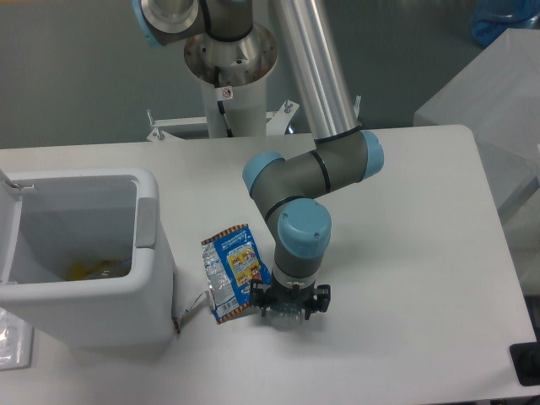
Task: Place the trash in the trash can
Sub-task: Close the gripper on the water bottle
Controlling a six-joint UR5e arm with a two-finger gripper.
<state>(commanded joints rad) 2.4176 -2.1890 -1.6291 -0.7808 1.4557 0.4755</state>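
The trash shows as two items. A crumpled blue snack wrapper (232, 270) with silver edges lies flat on the white table, just right of the trash can. A small clear bottle (288, 315) peeks out directly under my gripper (289, 305), which points straight down over it with a black finger on either side. The wrist hides the fingertips, so whether they press on the bottle cannot be told. The trash can (150, 253) is a white boxy bin at the left with its lid swung open.
Something yellow (93, 268) lies at the bottom of the bin. The arm's base column (229, 76) stands at the table's far edge. A black object (527, 364) sits at the front right corner.
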